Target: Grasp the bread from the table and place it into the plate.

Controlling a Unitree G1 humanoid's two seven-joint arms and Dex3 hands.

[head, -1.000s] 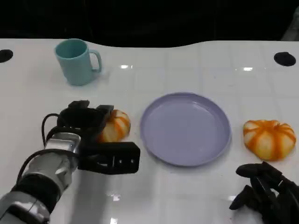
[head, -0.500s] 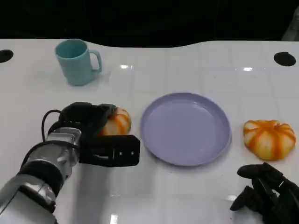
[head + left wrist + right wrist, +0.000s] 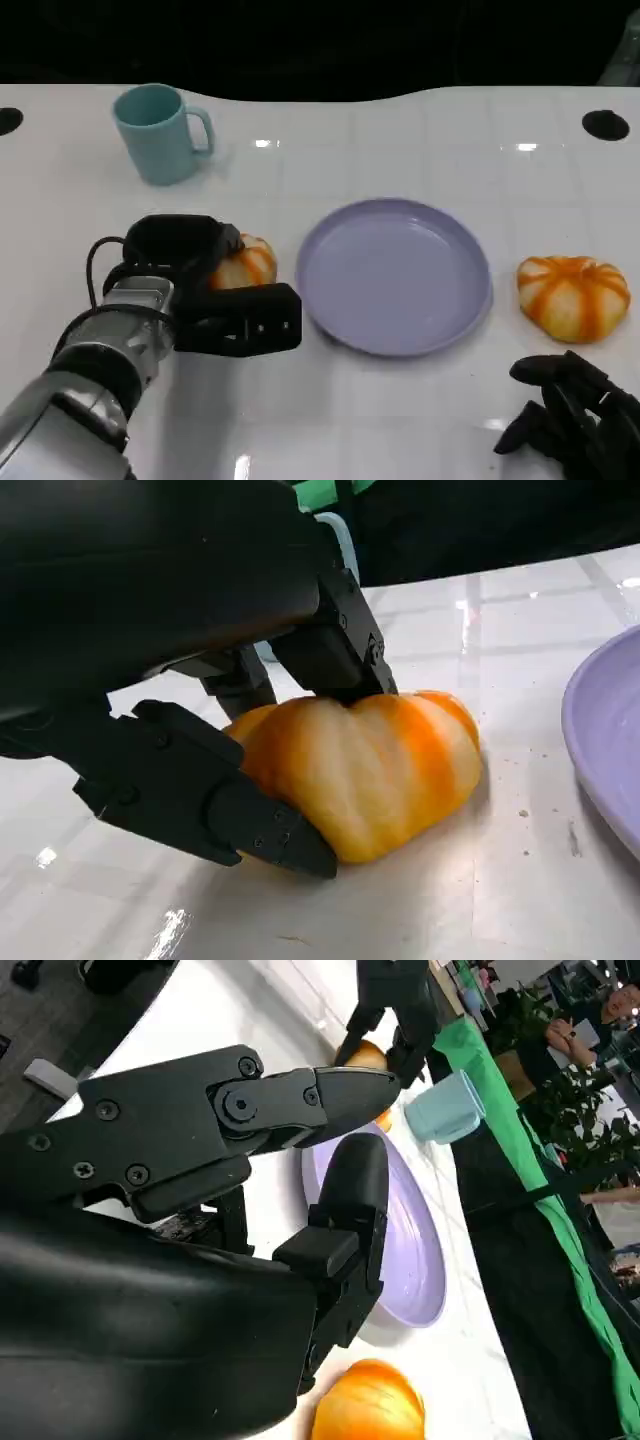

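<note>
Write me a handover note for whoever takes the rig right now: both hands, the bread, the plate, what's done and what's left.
Left hand: fingers around the bread left of the plate, touching it on both sides; the bread sits on the table, not lifted.
Right hand: low at the near right, holding nothing, fingers curled.
A second bread lies right of the plate, untouched. The plate has nothing in it. A teal mug stands at the far left.
Done: reach and grasp on the left bread.
Left: lift it, carry it over the plate, release.
</note>
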